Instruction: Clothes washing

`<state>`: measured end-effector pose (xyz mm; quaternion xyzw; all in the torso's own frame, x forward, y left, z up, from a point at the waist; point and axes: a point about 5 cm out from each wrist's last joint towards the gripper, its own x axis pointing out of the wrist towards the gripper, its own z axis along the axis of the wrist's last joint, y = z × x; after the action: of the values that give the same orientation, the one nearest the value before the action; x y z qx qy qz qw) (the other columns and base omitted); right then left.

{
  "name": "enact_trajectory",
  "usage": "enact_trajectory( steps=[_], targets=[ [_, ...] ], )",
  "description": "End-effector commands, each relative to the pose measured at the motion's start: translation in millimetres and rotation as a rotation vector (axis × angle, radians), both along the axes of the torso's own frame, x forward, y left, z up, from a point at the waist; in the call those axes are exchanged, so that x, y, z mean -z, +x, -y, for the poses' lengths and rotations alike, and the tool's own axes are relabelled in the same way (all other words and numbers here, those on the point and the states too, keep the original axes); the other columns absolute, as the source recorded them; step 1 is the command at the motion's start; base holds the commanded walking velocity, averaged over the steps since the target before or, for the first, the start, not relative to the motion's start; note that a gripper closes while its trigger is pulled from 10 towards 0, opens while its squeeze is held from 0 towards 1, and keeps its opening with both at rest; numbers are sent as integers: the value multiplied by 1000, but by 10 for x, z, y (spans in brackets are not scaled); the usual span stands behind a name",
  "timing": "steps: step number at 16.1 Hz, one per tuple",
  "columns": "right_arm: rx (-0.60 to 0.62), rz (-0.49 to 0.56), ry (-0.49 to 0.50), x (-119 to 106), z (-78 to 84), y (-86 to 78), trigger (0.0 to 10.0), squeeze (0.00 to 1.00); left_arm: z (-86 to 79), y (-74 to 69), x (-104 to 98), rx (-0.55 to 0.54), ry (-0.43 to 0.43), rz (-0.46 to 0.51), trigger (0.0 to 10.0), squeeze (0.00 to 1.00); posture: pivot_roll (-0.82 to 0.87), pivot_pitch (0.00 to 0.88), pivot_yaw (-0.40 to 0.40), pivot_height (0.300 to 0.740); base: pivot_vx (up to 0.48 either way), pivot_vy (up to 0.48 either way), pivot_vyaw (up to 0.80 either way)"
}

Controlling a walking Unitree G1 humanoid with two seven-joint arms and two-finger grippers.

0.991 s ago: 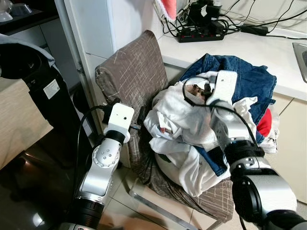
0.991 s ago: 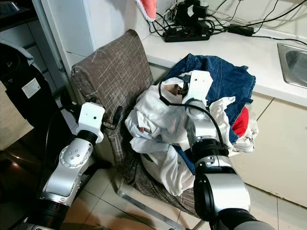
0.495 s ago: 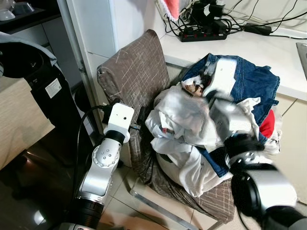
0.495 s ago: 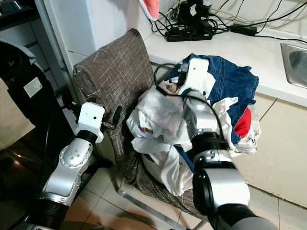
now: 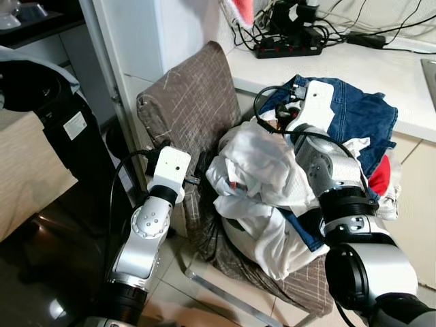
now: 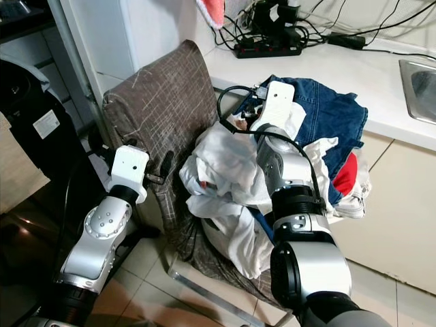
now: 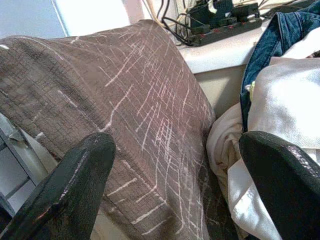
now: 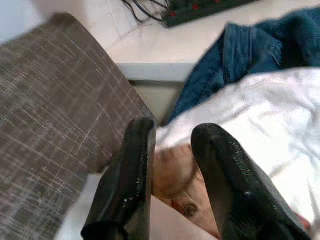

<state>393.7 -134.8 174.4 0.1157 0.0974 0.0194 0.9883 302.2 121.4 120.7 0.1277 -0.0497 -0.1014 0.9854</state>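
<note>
Laundry (image 5: 272, 184) is heaped on the brown chair (image 5: 191, 102) at centre frame: white garments in front, jeans (image 5: 361, 116) behind, spilling onto the counter (image 5: 354, 68) at upper right. My right pincer (image 8: 175, 170) sits on top of the pile, its fingers (image 8: 132, 175) narrowed to a small gap and holding nothing, over a fold of white cloth (image 8: 240, 105) with a tan print. My left pincer (image 7: 175, 165) hangs low at left beside the chair back, fingers spread wide, touching nothing.
</note>
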Motion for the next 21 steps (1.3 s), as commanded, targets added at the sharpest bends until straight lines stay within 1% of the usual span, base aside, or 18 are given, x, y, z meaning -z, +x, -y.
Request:
enact_trajectory(
  steps=[1, 6, 9, 10, 11, 12, 13, 14, 15, 18, 19, 20, 21],
  targets=[
    [31, -51, -3, 108, 83, -21, 10000, 1000, 22, 21, -45, 11, 4, 14, 10000, 0, 64, 0, -16, 740, 0, 0, 0],
    [-36, -100, -35, 180, 44, 4, 10000, 1000, 28, 33, -53, 19, 8, 18, 10000, 0, 71, 0, -20, 740, 0, 0, 0],
    [-121, -153, -70, 299, -11, -2, 10000, 1000, 34, 15, -41, 29, 1, 10, 10000, 0, 76, 0, -23, 740, 0, 0, 0],
    [-151, -167, -96, 344, -19, -8, 10000, 1000, 17, -23, -46, 104, -5, -4, 10000, 0, 75, 0, -25, 740, 0, 0, 0],
    [-157, -165, -113, 353, -6, -6, 10000, 1000, 0, -77, -94, 195, -16, 4, 10000, 0, 77, 0, -28, 740, 0, 0, 0],
    [-161, -166, -120, 358, 0, -5, 10000, 1000, 2, -107, -121, 239, -23, 10, 10000, 0, 77, 0, -28, 740, 0, 0, 0],
    [-155, -174, -127, 380, 22, -6, 10000, 1000, 14, -164, -171, 314, -33, 20, 10000, 0, 79, 0, -29, 740, 0, 0, 0],
    [-151, -177, -133, 393, 38, -6, 10000, 1000, 14, -198, -195, 356, -25, 25, 10000, 0, 79, 0, -29, 740, 0, 0, 0],
    [-146, -168, -157, 389, 70, 4, 10000, 1000, -49, -264, -247, 440, -15, 39, 10000, 0, 84, 0, -26, 740, 0, 0, 0],
    [-153, -162, -157, 373, 66, 17, 10000, 1000, -166, -265, -192, 435, -4, 31, 10000, 0, 84, 0, -26, 740, 0, 0, 0],
    [-178, -180, -118, 399, 29, 9, 10000, 1000, -185, -265, -166, 430, -8, 15, 10000, 0, 77, 1, -23, 740, 0, 0, 0],
    [-209, -208, -61, 446, -22, -12, 10000, 1000, -174, -259, -164, 428, -17, 8, 10000, 0, 76, 1, -24, 740, 0, 0, 0],
    [-222, -245, -25, 520, -53, -43, 10000, 1000, -144, -259, -178, 440, -21, 8, 10000, 0, 76, 1, -26, 740, 0, 0, 0]
  ],
)
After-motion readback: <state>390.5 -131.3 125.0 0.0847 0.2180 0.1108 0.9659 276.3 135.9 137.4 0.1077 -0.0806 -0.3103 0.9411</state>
